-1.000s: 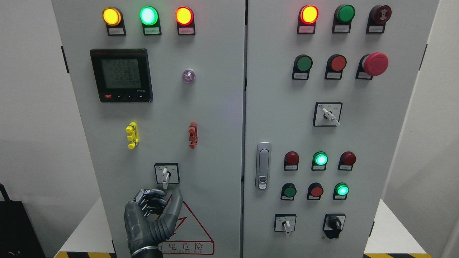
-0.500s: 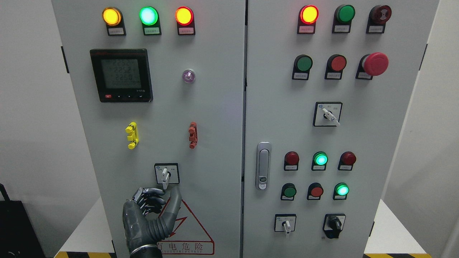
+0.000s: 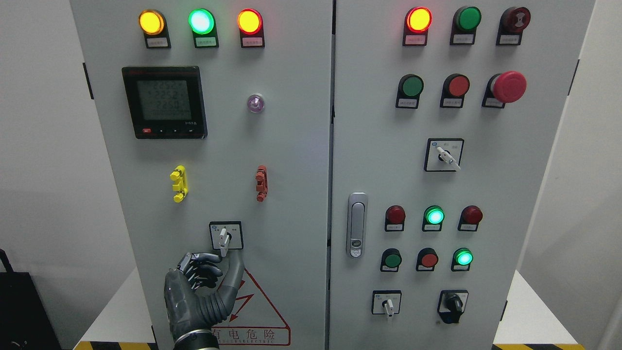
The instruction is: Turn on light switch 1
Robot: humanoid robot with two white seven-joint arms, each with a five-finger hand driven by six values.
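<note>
Light switch 1 is a rotary selector in a black square frame, low on the left door of the grey cabinet. Its white lever points straight down. My left hand, dark and metallic, comes up from the bottom edge and sits just below the switch. The thumb stands upright, its tip almost at the frame's lower edge. The fingers bend sideways toward the thumb with a small gap between them. Nothing is held, and the hand does not touch the lever. The right arm is out of view.
A yellow clip and a red clip sit above the switch, below a digital meter. A red warning triangle lies behind the hand. The right door has a handle, push buttons, lit lamps and an emergency stop.
My left hand has crept slightly left and upward, bringing the fingers closer to the bottom of the switch lever. The lever has not turned.
</note>
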